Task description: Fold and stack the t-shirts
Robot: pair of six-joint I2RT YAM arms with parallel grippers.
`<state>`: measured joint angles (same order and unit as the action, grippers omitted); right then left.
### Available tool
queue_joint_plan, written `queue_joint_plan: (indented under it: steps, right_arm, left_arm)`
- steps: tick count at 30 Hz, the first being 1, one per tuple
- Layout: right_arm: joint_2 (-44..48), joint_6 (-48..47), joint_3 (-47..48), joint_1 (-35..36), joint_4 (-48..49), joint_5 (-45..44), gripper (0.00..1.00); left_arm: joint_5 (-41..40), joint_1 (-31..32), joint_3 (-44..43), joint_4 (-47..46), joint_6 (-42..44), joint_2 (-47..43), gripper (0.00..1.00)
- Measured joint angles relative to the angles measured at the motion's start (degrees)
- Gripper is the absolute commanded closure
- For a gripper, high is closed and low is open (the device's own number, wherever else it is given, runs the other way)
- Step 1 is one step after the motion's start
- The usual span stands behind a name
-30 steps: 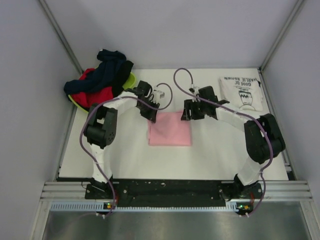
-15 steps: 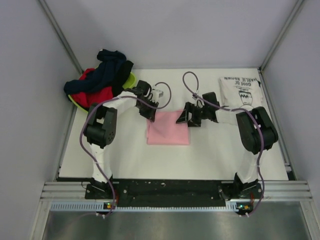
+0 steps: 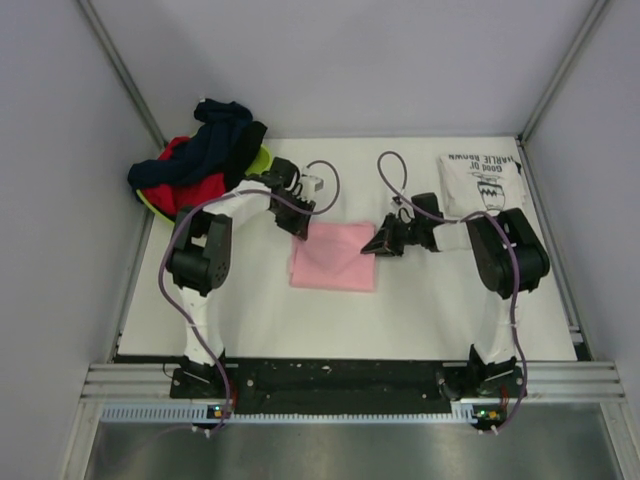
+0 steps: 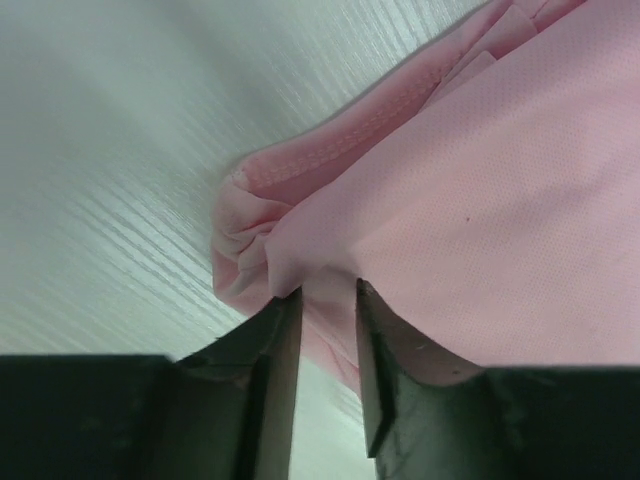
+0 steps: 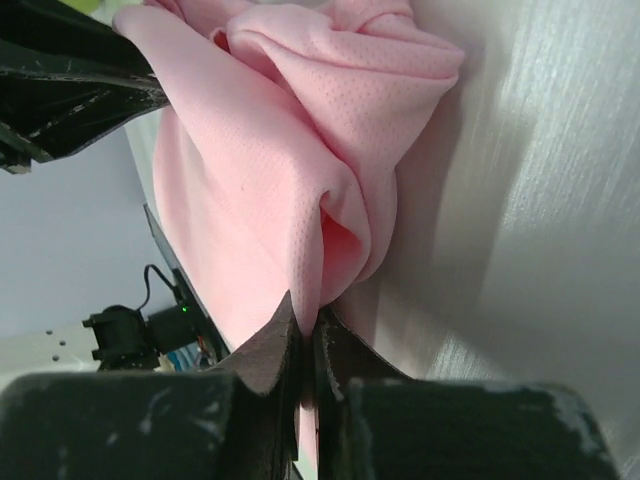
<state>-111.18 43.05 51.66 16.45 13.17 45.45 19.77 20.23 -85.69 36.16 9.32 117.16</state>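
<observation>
The light-pink t-shirt point(image 3: 333, 258) lies folded in a rectangle at the table's middle. My left gripper point(image 3: 303, 232) is at its far left corner. In the left wrist view the jaws point(image 4: 328, 292) stand a little apart, with the bunched pink corner point(image 4: 480, 200) just at their tips and not pinched. My right gripper point(image 3: 372, 245) is at the middle of the shirt's right edge. In the right wrist view it point(image 5: 308, 318) is shut on a fold of the pink cloth point(image 5: 260, 170). The white t-shirt point(image 3: 483, 185) with black lettering lies folded at the far right.
A lime-green basket point(image 3: 262, 160) at the far left holds a heap of dark blue and red clothes point(image 3: 200, 165). Grey walls close in the table on the left, right and back. The arms' bases stand at the near edge.
My right gripper has dropped to the middle of the pink shirt's right edge and shut on it. My left gripper's jaws have parted slightly. The shirt has shifted a little to the left.
</observation>
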Motion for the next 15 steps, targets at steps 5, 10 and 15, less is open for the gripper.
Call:
queue_joint_plan:
  steps: [5, 10, 15]
  right_arm:
    - [0.0, -5.01, 5.33, -0.68, -7.76, -0.2, 1.0]
    - [0.0, -17.29, 17.11, -3.02, -25.27, -6.08, 1.0]
    - [-0.28, -31.98, 31.26, -3.8, -42.42, -16.79, 1.0]
  left_arm:
    - [-0.37, -0.74, -1.55, 0.52, 2.08, -0.13, 0.03]
    - [-1.25, -1.99, -2.89, 2.14, 3.19, -3.69, 0.01]
    - [-3.43, -4.87, -5.05, 2.45, 4.81, -9.99, 0.01]
